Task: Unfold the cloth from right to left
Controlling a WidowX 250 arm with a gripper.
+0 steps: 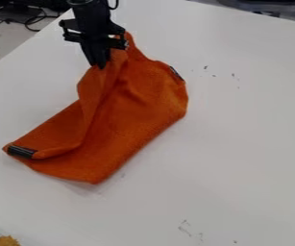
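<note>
The black two-finger tool (99, 66) is hanging in the upper left of the frame, its narrowed fingers pinching a raised fold of the orange fabric cloth (140, 115). The cloth is lying rumpled and partly folded from the upper left toward the centre, with one black strip (21, 152) sitting at its lower-left corner and another (177, 73) at its right edge. The white, smooth tabletop (239, 144) is supporting it. Dark, thin cables (34, 20) are curling at the upper-left corner.

Beyond the cloth (133, 113), the arm (89, 5) is cut off; below the cloth's left end, a yellow lump (7, 241) is cropped, identity unclear.
</note>
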